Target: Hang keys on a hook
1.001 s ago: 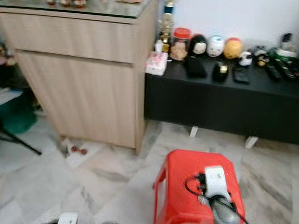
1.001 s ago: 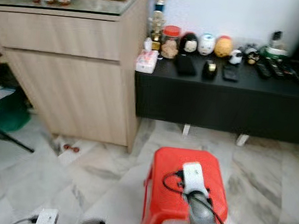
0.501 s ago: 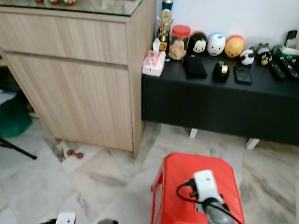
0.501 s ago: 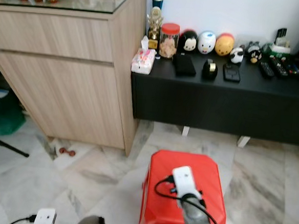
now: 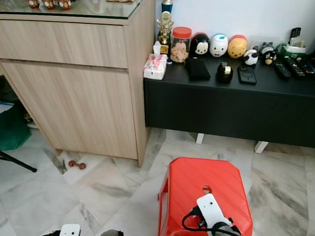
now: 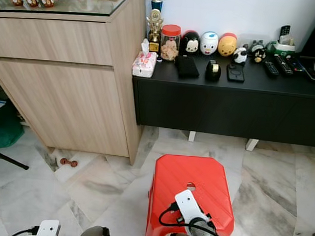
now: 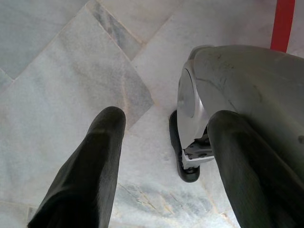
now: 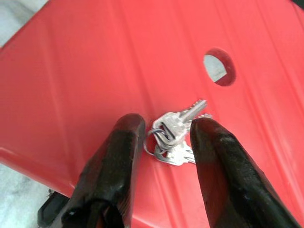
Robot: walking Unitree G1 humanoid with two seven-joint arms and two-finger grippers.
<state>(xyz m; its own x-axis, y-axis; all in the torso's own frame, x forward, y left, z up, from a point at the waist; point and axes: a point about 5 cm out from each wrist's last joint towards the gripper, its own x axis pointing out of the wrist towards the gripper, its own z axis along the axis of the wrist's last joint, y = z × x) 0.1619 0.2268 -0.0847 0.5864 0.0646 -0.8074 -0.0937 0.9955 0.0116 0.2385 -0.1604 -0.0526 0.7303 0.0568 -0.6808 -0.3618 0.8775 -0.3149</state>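
Left gripper (image 7: 161,142) hangs idle over the marble floor (image 7: 71,71), fingers wide apart, holding nothing. Right gripper (image 8: 164,135) straddles the keys (image 8: 178,130) lying on the red stool (image 8: 95,71), fingers parted, not yet clamped. Pick-up in hand; closing comes next, then finding a hook.

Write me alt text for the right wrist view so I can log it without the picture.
The right gripper hangs just above a red plastic stool, its two black fingers open on either side of a small bunch of silver keys lying on the seat. A round hole in the seat lies just beyond the keys.
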